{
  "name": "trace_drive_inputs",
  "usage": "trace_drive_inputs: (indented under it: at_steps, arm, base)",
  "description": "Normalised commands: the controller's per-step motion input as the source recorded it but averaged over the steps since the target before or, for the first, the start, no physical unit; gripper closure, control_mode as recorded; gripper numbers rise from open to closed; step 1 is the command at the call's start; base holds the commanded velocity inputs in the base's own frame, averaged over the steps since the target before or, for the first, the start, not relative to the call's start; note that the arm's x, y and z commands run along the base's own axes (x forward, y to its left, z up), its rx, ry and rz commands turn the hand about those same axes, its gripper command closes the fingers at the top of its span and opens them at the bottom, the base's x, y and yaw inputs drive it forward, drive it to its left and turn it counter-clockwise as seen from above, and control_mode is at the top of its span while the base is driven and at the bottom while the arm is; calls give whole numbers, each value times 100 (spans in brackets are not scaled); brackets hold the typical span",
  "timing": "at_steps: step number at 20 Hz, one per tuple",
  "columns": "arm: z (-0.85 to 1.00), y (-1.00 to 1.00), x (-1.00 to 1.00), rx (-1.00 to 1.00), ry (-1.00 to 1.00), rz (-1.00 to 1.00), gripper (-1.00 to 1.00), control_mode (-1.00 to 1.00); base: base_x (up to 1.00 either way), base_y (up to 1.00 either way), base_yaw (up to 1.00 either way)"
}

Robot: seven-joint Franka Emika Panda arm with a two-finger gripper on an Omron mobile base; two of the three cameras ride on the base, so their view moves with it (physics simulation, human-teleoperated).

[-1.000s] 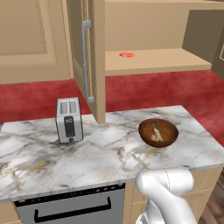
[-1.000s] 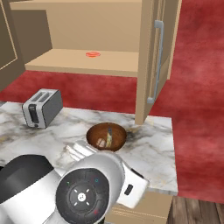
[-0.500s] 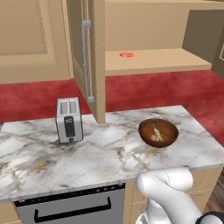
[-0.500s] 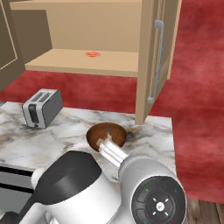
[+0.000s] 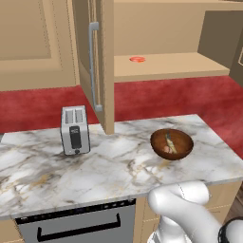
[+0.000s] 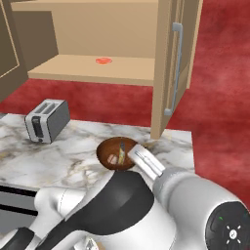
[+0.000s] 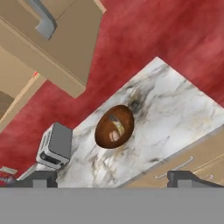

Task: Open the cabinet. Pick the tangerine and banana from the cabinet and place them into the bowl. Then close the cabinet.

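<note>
The cabinet [image 5: 166,28] stands open, and its left door [image 5: 102,61] with the silver bar handle [image 5: 93,66] juts out over the counter. On the cabinet's shelf lies the small orange-red tangerine [image 5: 137,59] [image 6: 103,61]. The dark reddish-brown bowl [image 5: 172,143] [image 6: 114,152] [image 7: 114,126] sits on the marble counter, with a pale elongated shape inside. I cannot tell whether that shape is the banana. My gripper [image 7: 113,180] is open and holds nothing. It hangs high above the counter's front edge and looks down on the bowl. My arm covers the bowl's right side in the right base view.
A silver toaster [image 5: 75,129] [image 6: 47,120] [image 7: 55,145] stands on the counter [image 5: 118,166] left of the bowl. The open door's lower corner [image 7: 65,57] hangs over the counter near the bowl. An oven front [image 5: 76,223] and drawers [image 7: 179,164] lie under the counter's edge.
My arm has swung across the bottom of the right base view and now rises right of the bowl. The tangerine, bowl, toaster and cabinet doors have not moved.
</note>
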Motion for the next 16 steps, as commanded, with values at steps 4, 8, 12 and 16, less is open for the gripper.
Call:
trace_drive_inputs:
  at_steps: [4, 8, 12, 16]
  arm:
    - [9, -3, 31, 19, 0, 0, -100, -100]
    - [4, -5, 29, 18, -4, 0, -100, -100]
    - [0, -12, 24, 16, -10, 0, -100, -100]
    - [0, -9, 34, 16, -13, 0, -100, -100]
  base:
    - [0, 0, 0]
    - [0, 0, 0]
    - [0, 0, 0]
    - [0, 0, 0]
